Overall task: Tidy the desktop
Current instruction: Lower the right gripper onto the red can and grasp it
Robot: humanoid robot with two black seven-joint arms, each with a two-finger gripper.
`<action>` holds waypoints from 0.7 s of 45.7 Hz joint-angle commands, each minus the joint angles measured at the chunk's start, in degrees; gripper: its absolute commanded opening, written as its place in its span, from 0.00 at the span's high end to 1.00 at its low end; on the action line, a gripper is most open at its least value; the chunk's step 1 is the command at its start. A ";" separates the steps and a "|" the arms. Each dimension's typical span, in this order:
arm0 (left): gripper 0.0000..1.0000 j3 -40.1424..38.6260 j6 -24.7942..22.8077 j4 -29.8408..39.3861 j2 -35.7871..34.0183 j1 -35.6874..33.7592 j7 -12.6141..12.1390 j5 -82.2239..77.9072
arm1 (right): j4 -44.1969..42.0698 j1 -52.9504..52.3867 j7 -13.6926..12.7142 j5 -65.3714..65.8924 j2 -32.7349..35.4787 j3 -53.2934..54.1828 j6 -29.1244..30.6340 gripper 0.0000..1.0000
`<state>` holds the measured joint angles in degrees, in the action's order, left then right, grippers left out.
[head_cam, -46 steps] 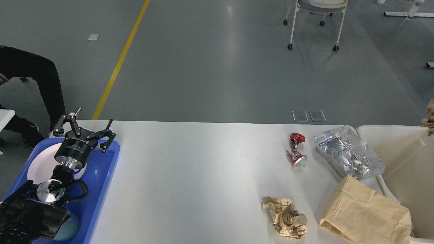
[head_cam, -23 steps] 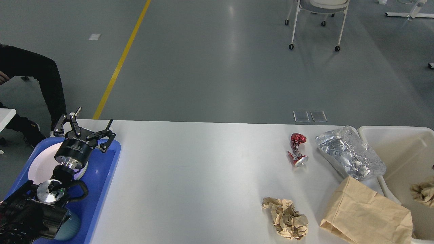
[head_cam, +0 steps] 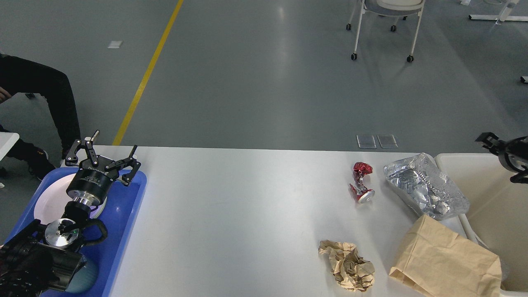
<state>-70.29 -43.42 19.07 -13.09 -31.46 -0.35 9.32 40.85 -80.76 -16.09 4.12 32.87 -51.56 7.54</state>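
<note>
Two black arms flank the white desktop [head_cam: 247, 214], which fills the lower middle of the view. At nine o'clock the left gripper [head_cam: 103, 154] hangs with fingers spread, empty, above a blue tray [head_cam: 132, 198] at the desktop's left edge. At three o'clock the right gripper [head_cam: 501, 159] hovers over a cream bin [head_cam: 474, 159]; its grip cannot be told.

On the tabletop [head_cam: 247, 214], a tray [head_cam: 128, 206] sits at the left edge with a plate [head_cam: 47, 202] in it. Far right, the crushed can [head_cam: 361, 183] lies just left of the foil bag [head_cam: 425, 189]; nearer, crumpled paper [head_cam: 348, 265] lies left of the paper bag [head_cam: 447, 260], the bin [head_cam: 474, 163] beyond.
</note>
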 commanded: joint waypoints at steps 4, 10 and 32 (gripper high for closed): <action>0.04 -0.02 0.00 0.00 0.00 0.00 0.00 0.00 | 10.99 -16.61 0.00 -2.10 -5.44 -7.93 13.18 0.00; 0.04 -0.02 0.00 0.00 0.00 0.00 0.00 0.00 | 19.42 -27.06 0.00 -2.28 -7.47 -8.29 28.55 0.00; 0.04 -0.02 0.00 0.00 0.00 0.00 0.00 0.00 | 27.44 -44.85 -0.17 -6.14 -8.26 -7.50 47.46 0.00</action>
<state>-70.32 -43.42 19.07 -13.10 -31.46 -0.35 9.32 69.02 -126.43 -16.29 -1.88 25.07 -59.61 54.96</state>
